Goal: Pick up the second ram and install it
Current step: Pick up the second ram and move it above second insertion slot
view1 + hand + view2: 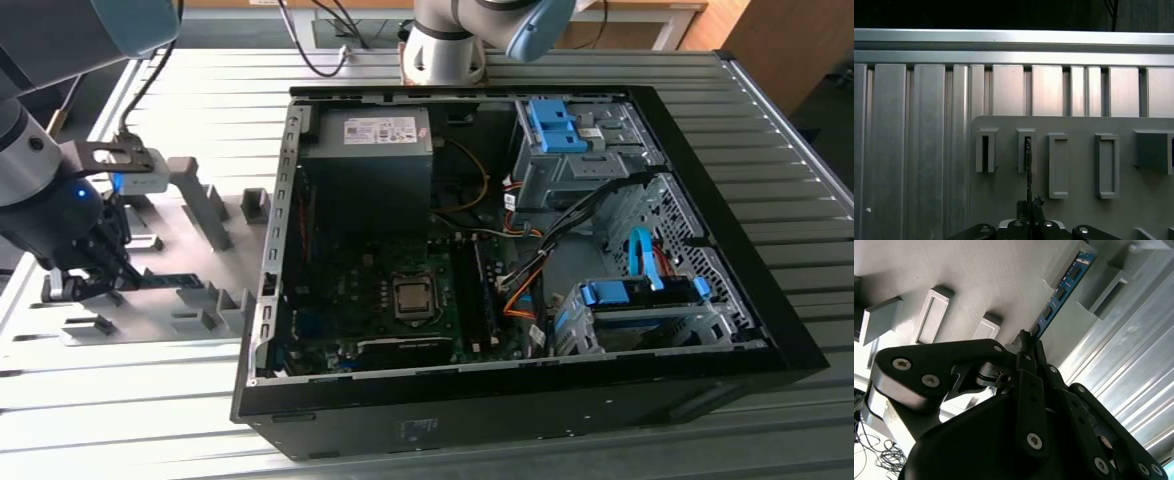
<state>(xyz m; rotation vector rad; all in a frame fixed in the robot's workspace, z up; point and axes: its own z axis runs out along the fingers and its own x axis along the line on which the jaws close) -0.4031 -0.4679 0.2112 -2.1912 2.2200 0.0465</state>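
Ribbed metal table [160, 420] — wooden furniture [787, 40] behind.

1. An open black computer case [534, 400] lies on the ribbed metal table [120, 400].
2. Inside sit a power supply [367, 165], a motherboard [354, 290] and blue drive clips [551, 125].
3. A grey slotted holder plate [167, 255] lies just beside it.

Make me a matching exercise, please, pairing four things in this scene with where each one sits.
Things:
1. second ram
2. power supply
3. processor socket
4. grey fixture plate

Places:
A. on the motherboard, in the middle of the open case
B. on the ribbed table, at the exterior view's left of the case
C. on edge between the fingers of the gripper, at the plate's slotted holders
D. inside the case, in its far corner on the exterior view's left

Pairs: 1-C, 2-D, 3-A, 4-B
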